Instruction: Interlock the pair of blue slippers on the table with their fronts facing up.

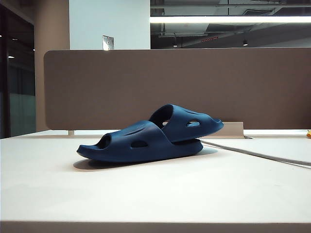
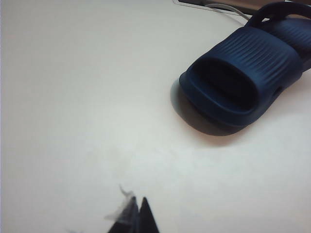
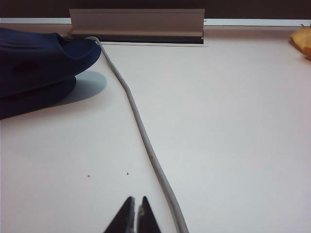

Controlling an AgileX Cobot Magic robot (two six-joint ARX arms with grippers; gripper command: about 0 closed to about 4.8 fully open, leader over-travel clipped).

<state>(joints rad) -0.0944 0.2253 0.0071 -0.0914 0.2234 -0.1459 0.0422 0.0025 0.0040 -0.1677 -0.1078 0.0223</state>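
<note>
The pair of dark navy foam slippers (image 1: 150, 136) lay interlocked on the off-white matte table (image 1: 146, 194), strap sides up, nearer its far edge, one propped across the other. My left gripper (image 2: 137, 216) hovered near them, fingertips pressed together, holding nothing. My right gripper (image 3: 135, 216) was likewise closed and empty beside a grey cable (image 3: 141, 126).

The pair of blue slippers (image 1: 150, 138) sits interlocked near the middle of the table (image 1: 146, 199). Bare tabletop runs from them to the near edge and out toward the left edge. A grey cable (image 3: 141, 126) trails from the far edge across the right half, just beside the slippers. The left gripper (image 2: 137, 218) and right gripper (image 3: 134, 216), both closed, hang low over bare surface, well apart from the slippers; the cable lies just beside the right one.
</note>
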